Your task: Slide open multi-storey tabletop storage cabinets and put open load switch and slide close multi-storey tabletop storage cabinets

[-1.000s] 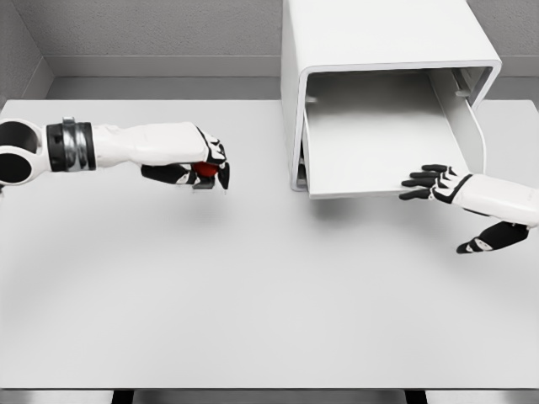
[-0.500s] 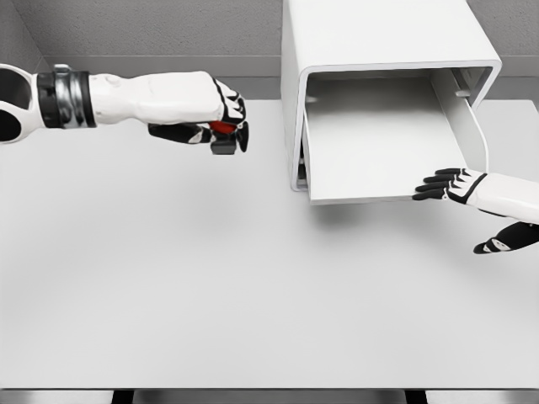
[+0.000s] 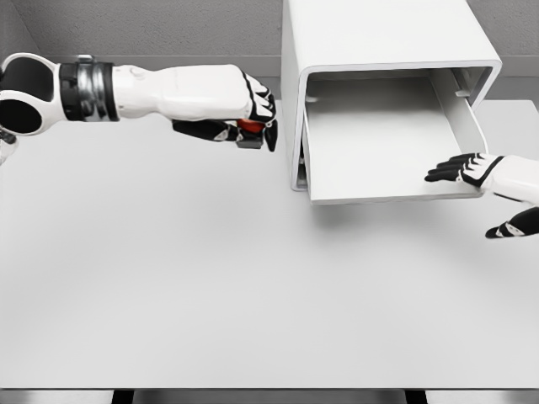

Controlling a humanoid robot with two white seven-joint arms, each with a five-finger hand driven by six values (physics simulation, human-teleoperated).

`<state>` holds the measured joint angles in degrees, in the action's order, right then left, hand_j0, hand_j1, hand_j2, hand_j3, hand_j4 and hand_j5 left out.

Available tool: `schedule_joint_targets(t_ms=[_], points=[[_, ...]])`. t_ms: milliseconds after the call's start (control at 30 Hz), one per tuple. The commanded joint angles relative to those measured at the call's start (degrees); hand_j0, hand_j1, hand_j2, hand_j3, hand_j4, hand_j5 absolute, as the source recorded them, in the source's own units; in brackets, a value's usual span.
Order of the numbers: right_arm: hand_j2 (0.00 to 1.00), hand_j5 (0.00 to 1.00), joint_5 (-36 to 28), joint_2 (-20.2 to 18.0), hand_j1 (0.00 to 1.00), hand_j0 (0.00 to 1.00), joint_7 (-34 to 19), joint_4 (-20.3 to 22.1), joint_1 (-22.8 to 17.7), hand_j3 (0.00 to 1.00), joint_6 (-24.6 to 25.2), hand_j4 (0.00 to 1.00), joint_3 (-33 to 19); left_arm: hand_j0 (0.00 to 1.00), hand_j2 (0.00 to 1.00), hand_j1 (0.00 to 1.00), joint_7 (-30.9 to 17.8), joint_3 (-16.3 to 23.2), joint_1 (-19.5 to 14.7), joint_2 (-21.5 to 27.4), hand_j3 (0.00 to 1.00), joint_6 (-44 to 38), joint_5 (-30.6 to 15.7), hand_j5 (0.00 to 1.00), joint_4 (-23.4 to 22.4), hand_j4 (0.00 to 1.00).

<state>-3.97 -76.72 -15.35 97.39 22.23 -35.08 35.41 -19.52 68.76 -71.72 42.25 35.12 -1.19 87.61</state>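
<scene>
While our left hand [image 3: 244, 114] carries the load switch [image 3: 248, 130] rightward and a little higher over the table [image 3: 210, 278], it now hovers just beside the left wall of the storage cabinet [image 3: 379, 50], much closer than a second ago. Its fingers [image 3: 268, 118] are clenched around the switch, whose red part shows beneath the palm, clear of the table. The drawer [image 3: 379, 143] stands pulled out, bare inside as far as we can see. Our right hand [image 3: 480, 172] has drifted outward toward the picture's edge; its fingers are released and flat, resting at the drawer's front right corner, though we cannot tell whether they touch it. We judge that opening is done and the carry is nearly complete: next we need to lift over the drawer wall, release, then push it shut.
</scene>
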Motion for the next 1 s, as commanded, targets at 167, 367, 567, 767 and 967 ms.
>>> schedule_joint_targets(t_ms=[167, 367, 567, 767, 967], points=[[1.0, 1.0, -0.4, 1.7, 1.0, 1.0, 1.0, 0.8, 2.3, 1.0, 0.1, 1.0, 0.0, 0.49, 0.49, 0.49, 0.0, 0.0, -0.6, -1.7, 0.49, -0.1, -0.7, 0.49, -0.1, 0.49], [1.0, 1.0, -0.3, 1.8, 1.0, 1.0, 1.0, 0.9, 2.3, 1.0, 0.1, 1.0, -0.5, 0.48, 0.48, 0.48, 0.0, 0.1, -1.4, -3.0, 0.48, -0.1, -0.8, 0.48, -0.3, 0.48], [1.0, 1.0, -0.3, 1.3, 1.0, 1.0, 0.9, 0.8, 2.3, 1.0, 0.1, 1.0, -3.0, 0.48, 0.48, 0.48, 0.0, 0.2, -1.9, -5.0, 0.48, -0.1, -1.0, 0.48, -0.9, 0.48], [1.0, 1.0, -0.3, 1.2, 1.0, 1.0, 1.1, 0.8, 2.0, 1.0, 0.1, 1.0, -2.9, 0.49, 0.49, 0.49, 0.0, 0.3, -2.6, -7.0, 0.49, -0.1, -1.0, 0.49, -1.4, 0.49], [1.0, 1.0, -0.3, 0.2, 1.0, 1.0, 1.2, 0.8, 1.7, 1.0, 0.1, 1.0, -2.8, 0.49, 0.49, 0.49, 0.0, 0.4, -2.9, -9.6, 0.49, -0.1, -0.7, 0.49, -3.2, 0.49]])
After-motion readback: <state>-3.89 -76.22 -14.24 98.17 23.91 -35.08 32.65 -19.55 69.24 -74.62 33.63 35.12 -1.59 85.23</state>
